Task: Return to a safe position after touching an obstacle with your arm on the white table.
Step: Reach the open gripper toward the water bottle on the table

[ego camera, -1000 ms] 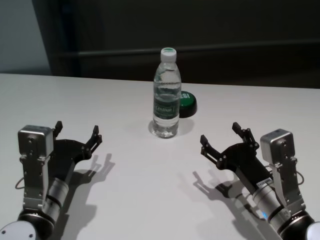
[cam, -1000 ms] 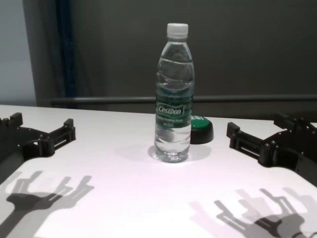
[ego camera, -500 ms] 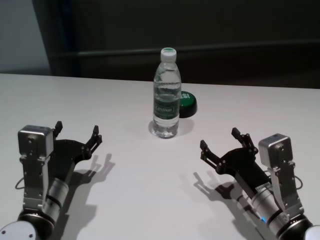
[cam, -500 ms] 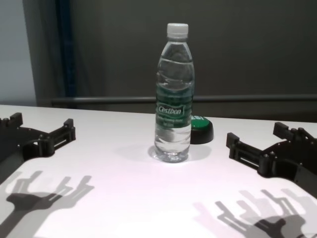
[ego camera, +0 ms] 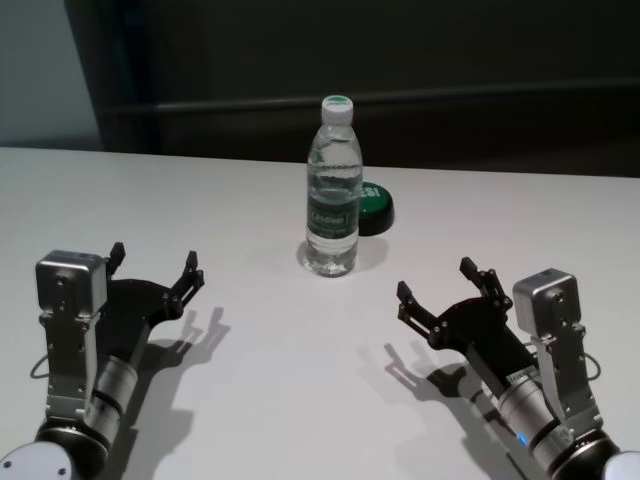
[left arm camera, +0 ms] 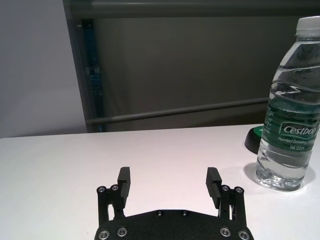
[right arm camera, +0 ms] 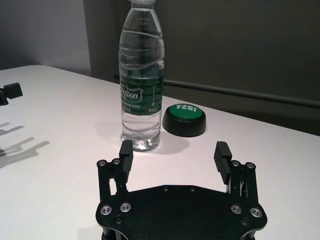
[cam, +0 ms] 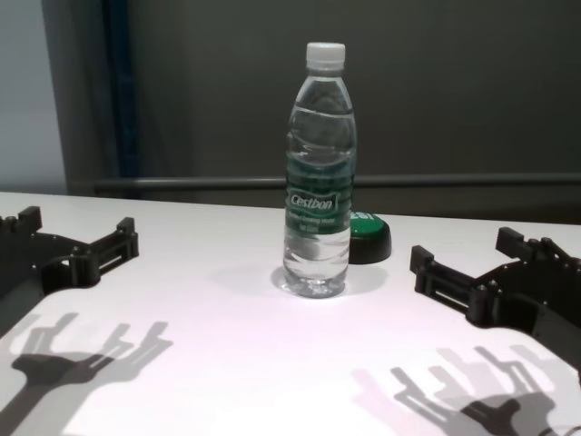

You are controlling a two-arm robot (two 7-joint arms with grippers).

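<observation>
White table [ego camera: 250, 400] fills the view. Water bottle [ego camera: 333, 190] stands upright at the centre-far part of it, white cap on, green label facing the robot. Right gripper [ego camera: 438, 283] is above the table on the near right, fingers spread wide w/ nothing between them; bottle sits ahead of it and off toward the robot's left, well apart, no contact. In the right wrist view the bottle [right arm camera: 142, 77] rises beyond the gripper's [right arm camera: 173, 155] one finger, w/ clear table between. Left gripper [ego camera: 155, 262] is parked on the near left, also wide open and empty, bottle well apart ahead and to its right; same in the left wrist view, gripper [left arm camera: 170, 181] and bottle [left arm camera: 291, 107]. Green-topped button [ego camera: 374, 207] sits just behind-right of the bottle, very close; can't tell if touching. Vs 1 s ago: right gripper has pulled back toward the robot and slightly leftward; bottle, button and left arm unchanged.
</observation>
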